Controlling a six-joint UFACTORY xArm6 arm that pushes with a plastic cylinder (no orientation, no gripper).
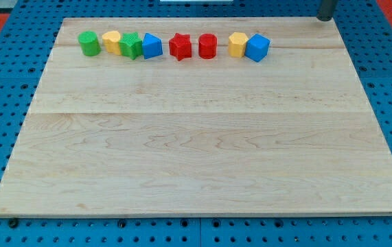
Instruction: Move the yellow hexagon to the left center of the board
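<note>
We see the yellow hexagon block (237, 44) near the wooden tabletop's (196, 151) top edge, touching a blue cube (257, 47) on its right; it is squat with no long axis we can make out, open wood lies below it, and our tip (326, 19), a bare rod holding nothing, is beyond the top-right corner.

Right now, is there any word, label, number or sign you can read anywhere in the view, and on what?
None: no readable text on the wooden board, the blue pegboard table, or the eight blocks, from the green cylinder to the blue cube.
My tip: no marking visible.
</note>
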